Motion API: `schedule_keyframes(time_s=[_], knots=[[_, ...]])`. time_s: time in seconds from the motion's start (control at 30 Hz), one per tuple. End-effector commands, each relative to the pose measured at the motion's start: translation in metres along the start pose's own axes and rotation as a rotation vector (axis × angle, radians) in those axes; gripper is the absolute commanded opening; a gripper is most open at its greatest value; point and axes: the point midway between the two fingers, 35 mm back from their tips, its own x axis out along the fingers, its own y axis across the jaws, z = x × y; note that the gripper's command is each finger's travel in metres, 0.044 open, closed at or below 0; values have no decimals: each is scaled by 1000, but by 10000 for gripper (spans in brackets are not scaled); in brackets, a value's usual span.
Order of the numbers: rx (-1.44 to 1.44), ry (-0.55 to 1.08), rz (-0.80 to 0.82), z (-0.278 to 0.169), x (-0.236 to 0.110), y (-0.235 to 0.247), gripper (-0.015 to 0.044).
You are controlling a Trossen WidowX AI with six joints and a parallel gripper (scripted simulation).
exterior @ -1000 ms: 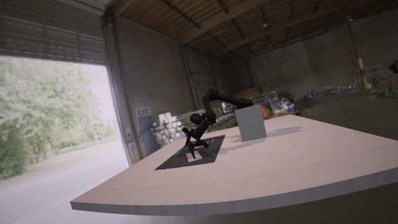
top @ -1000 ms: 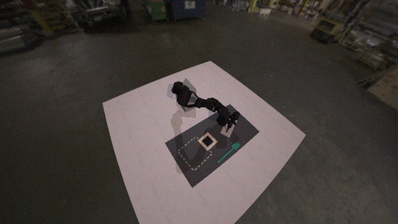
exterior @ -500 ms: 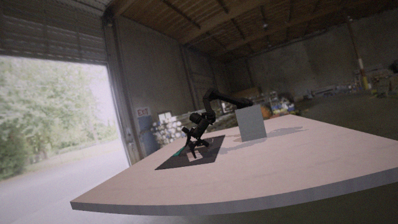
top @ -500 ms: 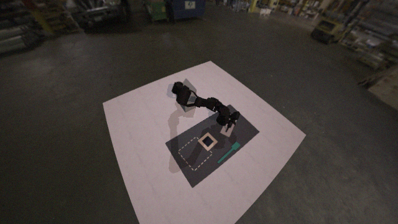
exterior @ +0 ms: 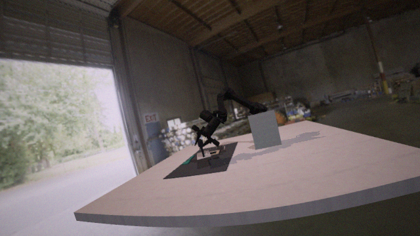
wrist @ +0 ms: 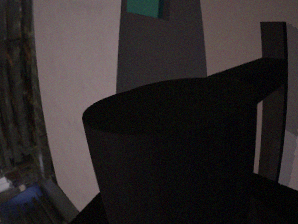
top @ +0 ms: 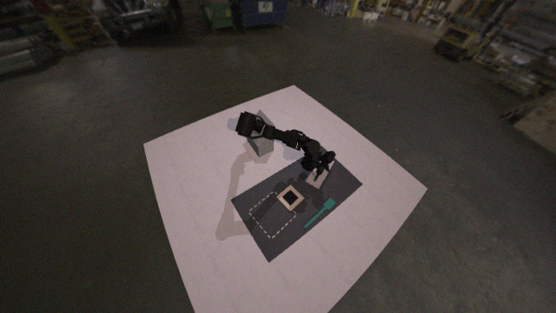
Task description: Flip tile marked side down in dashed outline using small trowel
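Observation:
The tile [top: 290,197] [exterior: 214,152] lies flat on the dark mat [top: 347,183] [exterior: 197,170] [wrist: 160,45], its black square mark facing up. It lies along one side of the dashed outline [top: 272,237]. The small trowel [top: 316,182] has a pale flat blade, low over the mat on the tile's right side in the top view. My gripper [top: 322,172] is low over that blade and shut on the trowel's handle. The arm partly hides the grip. A large black form fills the middle of the wrist view and hides the blade there; I cannot tell whether the blade touches the mat.
A teal spatula-like tool [top: 319,214] [exterior: 188,160] [wrist: 144,7] lies near the mat's long edge away from the base. The arm stands on a grey block [top: 261,147] [exterior: 265,131] on the pale table [top: 378,226] [exterior: 295,183].

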Motion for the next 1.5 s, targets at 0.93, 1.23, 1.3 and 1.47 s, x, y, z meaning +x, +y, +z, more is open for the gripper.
schedule_keyframes(time_s=[0.93,1.23,1.3,1.47], knots=[[200,-122,16,45,0,-43,0],[199,-123,16,44,7,-53,0],[199,-123,16,45,7,-53,0],[199,-123,15,53,6,-53,0]])
